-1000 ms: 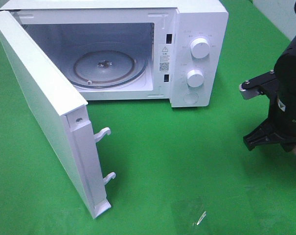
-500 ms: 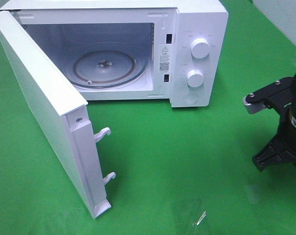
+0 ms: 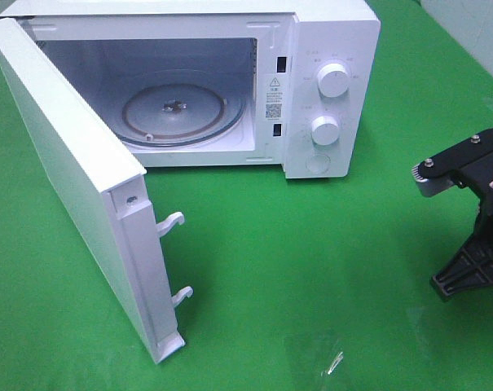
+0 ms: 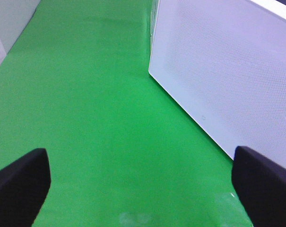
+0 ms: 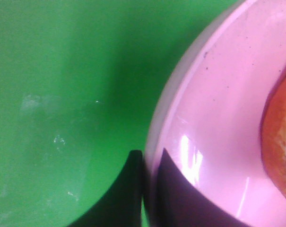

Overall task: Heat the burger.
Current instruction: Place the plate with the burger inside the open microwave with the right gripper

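Observation:
In the right wrist view only the golden-brown bun edge of the burger [image 5: 281,146] shows, resting on a pink round plate [image 5: 218,109]. My right gripper [image 5: 147,161] straddles the plate's rim, one dark finger [image 5: 128,194] outside and the other on the plate's inner face, closed on the rim. In the high view the right arm [image 3: 474,244] is low at the table's right edge, and the burger is out of frame there. My left gripper [image 4: 140,175] is wide open and empty above the green cloth, beside the microwave door's outer face [image 4: 228,71].
The white microwave [image 3: 327,49] stands at the back with its door [image 3: 75,171] swung fully open to the front left. Its glass turntable [image 3: 181,110] is bare. Two knobs [image 3: 333,81] are on its right panel. Green cloth [image 3: 311,269] lies between microwave and right arm.
My right arm has moved right and lower, toward the table's right edge. The microwave and its door have not moved.

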Action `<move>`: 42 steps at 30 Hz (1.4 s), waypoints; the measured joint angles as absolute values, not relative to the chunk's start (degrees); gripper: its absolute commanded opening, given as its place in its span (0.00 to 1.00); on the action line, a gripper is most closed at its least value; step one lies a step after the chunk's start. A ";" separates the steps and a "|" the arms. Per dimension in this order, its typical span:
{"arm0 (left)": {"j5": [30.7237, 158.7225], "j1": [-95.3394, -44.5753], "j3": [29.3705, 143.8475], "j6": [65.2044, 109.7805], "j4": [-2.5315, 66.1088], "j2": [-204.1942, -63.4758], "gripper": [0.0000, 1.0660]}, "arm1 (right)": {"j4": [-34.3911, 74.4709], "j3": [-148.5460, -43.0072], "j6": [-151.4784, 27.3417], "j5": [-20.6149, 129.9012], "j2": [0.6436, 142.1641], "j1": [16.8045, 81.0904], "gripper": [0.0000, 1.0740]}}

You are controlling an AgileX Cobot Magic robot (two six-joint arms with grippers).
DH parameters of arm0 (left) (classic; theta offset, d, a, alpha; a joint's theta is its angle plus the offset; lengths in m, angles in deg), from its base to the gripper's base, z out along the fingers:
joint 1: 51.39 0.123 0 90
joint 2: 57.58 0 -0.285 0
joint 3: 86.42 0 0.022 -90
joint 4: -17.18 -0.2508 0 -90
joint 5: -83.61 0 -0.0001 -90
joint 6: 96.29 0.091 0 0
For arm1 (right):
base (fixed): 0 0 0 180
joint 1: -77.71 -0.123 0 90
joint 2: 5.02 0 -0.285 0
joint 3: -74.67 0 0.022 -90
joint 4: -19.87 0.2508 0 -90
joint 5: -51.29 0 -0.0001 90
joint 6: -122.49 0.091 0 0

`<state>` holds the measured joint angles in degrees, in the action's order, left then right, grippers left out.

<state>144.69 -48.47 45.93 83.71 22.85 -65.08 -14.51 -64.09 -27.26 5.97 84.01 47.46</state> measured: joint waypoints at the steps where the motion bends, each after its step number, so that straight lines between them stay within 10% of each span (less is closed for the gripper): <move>1: 144.69 -48.47 45.93 83.71 22.85 -65.08 0.92 | -14.51 -64.09 -27.26 5.97 83.95 46.94 0.00; 42: 144.69 -48.47 45.93 83.71 22.85 -65.08 0.92 | -14.85 -59.74 -28.92 2.93 79.20 25.06 0.01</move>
<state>144.69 -48.47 45.93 83.71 22.85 -65.08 -14.85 -59.74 -28.92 2.93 79.20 25.06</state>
